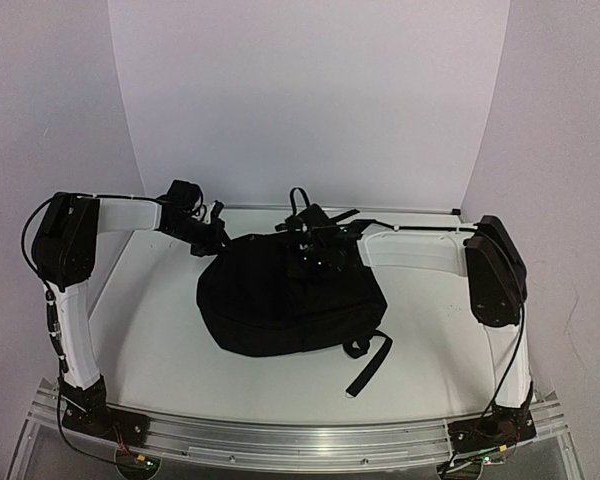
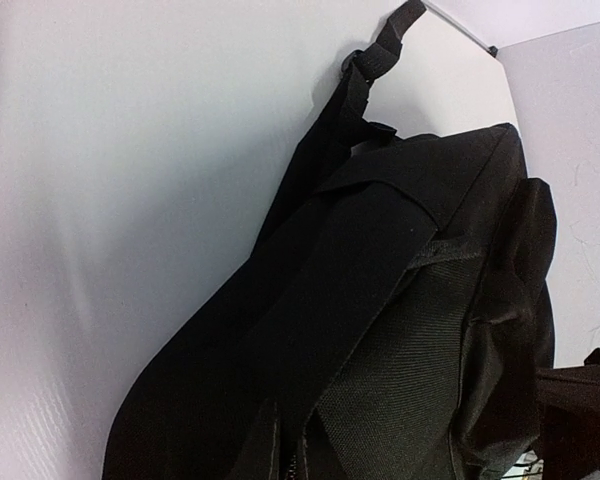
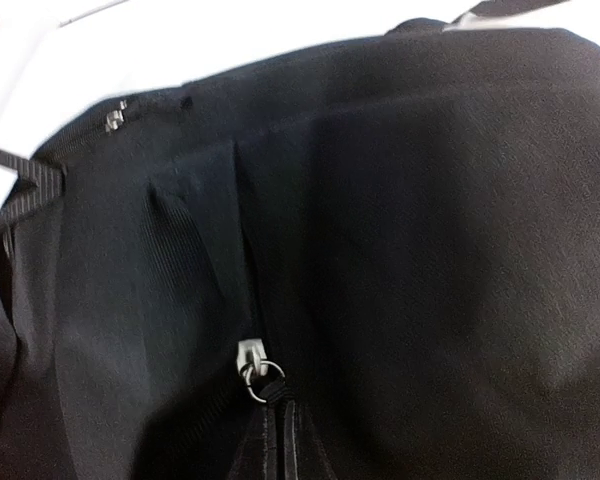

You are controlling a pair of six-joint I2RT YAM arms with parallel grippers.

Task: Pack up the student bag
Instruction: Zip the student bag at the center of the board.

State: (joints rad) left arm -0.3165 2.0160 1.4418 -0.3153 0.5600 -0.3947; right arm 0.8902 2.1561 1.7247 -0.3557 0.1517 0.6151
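Note:
The student bag (image 1: 280, 300) is a big black backpack lying in the middle of the white table. My left gripper (image 1: 212, 240) sits at its upper left edge. In the left wrist view its dark fingers (image 2: 265, 450) are pressed together on a fold of the bag (image 2: 380, 300), with zipper teeth showing between them. My right gripper (image 1: 315, 262) is over the top of the bag. In the right wrist view it (image 3: 280, 440) is shut on the black cord of the silver zipper pull (image 3: 252, 358) on the bag (image 3: 430, 250).
A loose black strap (image 1: 368, 370) trails from the bag toward the near right of the table (image 1: 150, 330). The bag's top loop (image 1: 300, 200) sticks up near the back wall. An aluminium rail (image 1: 280, 435) runs along the near edge.

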